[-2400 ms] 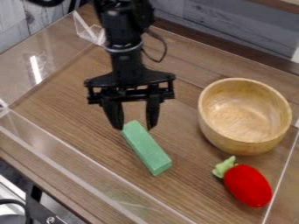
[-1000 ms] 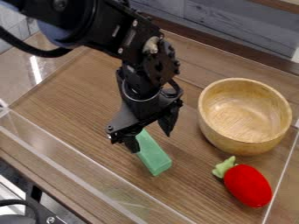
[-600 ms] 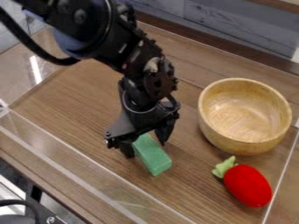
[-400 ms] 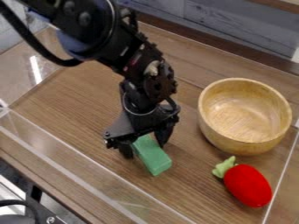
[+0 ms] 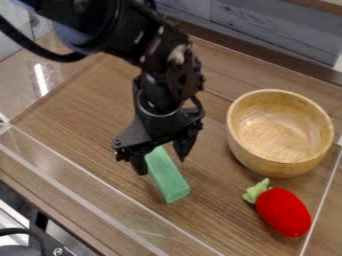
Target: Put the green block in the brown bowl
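The green block (image 5: 168,181) lies flat on the wooden table, a little left of centre, its long side running from upper left to lower right. My gripper (image 5: 156,156) points down over the block's far end. It is open, with one dark finger (image 5: 135,163) left of the block and the other on its right. I cannot tell whether the fingers touch the block. The brown bowl (image 5: 275,161) stands upright and empty to the right, apart from the block and the gripper.
A red strawberry toy (image 5: 282,211) with green leaves lies in front of the bowl at the lower right. A clear plastic barrier (image 5: 74,185) runs along the table's front and left edges. A grey wall (image 5: 267,25) stands behind the table.
Since the earliest frame the gripper has come down over the block's far end and turned to straddle it. Over the last second it has lifted and drawn back a little, and the block has shifted slightly to the left.
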Available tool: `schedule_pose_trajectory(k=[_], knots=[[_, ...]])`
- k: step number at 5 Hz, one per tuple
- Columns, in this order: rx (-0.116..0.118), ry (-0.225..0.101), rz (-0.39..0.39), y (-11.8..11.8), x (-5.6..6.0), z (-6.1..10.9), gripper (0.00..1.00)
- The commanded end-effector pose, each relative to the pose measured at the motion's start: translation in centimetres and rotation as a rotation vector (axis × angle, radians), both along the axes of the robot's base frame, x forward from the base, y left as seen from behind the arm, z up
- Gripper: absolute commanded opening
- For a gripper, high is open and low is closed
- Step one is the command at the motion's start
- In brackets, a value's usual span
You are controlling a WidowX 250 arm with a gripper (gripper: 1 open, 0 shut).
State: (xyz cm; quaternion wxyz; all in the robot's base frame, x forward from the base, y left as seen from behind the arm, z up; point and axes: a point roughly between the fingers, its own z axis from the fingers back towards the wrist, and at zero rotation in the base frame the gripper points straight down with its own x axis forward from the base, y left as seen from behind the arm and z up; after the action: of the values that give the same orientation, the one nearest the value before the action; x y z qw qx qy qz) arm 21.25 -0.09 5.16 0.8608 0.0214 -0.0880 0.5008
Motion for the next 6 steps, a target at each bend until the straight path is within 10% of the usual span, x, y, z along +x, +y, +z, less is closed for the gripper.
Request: schedule_pose_trajectory(k=[1, 3, 4, 6], knots=[[-0.014, -0.019, 0.027, 0.1, 1.3, 0.6, 1.0], [-0.06, 0.038, 0.096, 0.6, 1.3, -0.4, 1.0], [-0.058, 0.041, 0.129, 0.9, 0.7, -0.1, 0.0], [-0.094, -0.004, 0.18, 0.4, 1.4, 5.6, 0.0]])
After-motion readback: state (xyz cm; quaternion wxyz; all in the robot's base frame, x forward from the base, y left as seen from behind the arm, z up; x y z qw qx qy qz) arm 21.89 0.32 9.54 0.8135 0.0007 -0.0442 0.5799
